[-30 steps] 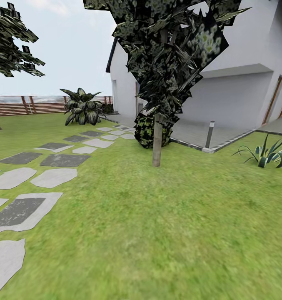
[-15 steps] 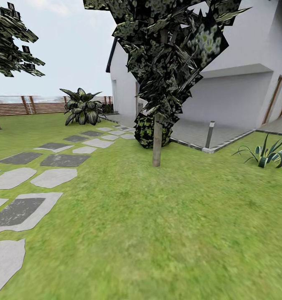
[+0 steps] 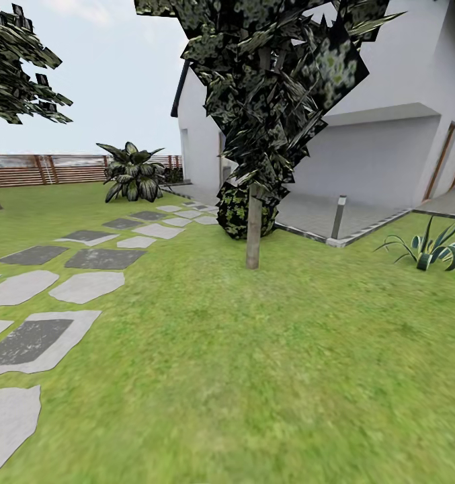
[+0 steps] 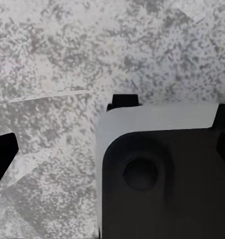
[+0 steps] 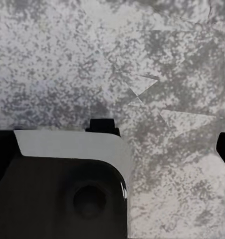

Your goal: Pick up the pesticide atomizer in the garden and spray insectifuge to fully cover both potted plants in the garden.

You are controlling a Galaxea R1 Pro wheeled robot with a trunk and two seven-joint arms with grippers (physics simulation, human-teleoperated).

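Garden scene under a pale, lightly clouded sky. A green lawn (image 3: 274, 376) filled the foreground; irregular grey stepping stones (image 3: 86, 286) ran along its left side toward a white house (image 3: 388, 101) with a paved terrace (image 3: 314, 212) and a short bollard (image 3: 339, 216) at its edge. A slim-trunked tree (image 3: 254, 228) stood mid-lawn before a dark round bush (image 3: 237, 212). A slatted wooden fence (image 3: 46, 169) closed the far left. Mottled grey paving (image 4: 52, 59) lay beneath both wrist cameras.
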